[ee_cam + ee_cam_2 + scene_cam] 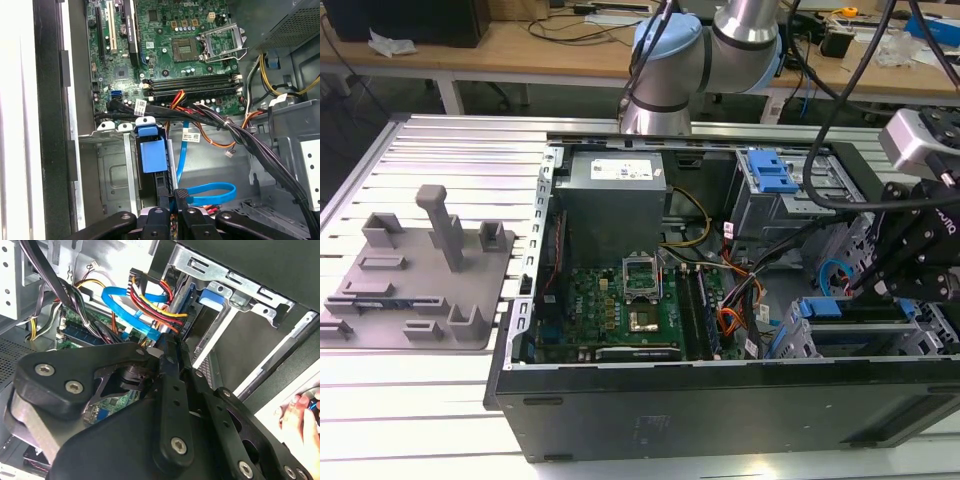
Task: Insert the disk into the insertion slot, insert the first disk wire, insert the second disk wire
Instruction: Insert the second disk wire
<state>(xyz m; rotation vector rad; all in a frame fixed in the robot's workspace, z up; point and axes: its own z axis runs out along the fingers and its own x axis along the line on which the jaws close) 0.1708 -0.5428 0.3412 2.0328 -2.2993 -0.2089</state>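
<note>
Black gripper (170,347) fills foreground, fingers pinched shut on connector of blue flat cable (125,310), lining it up behind disk (152,155). Disk already seated in insertion slot (115,165), blue carrier end outward. Person's hand (300,415) rests nearby.

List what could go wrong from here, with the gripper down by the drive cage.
1. The gripper seems shut on the blue cable at its connector. The cable's loop lies close to the black wire bundle and might snag on it, tugging the connector askew.
2. In the second wrist view a person's hand is close beside the gripper's body. A sudden move of the arm could strike it.
</note>
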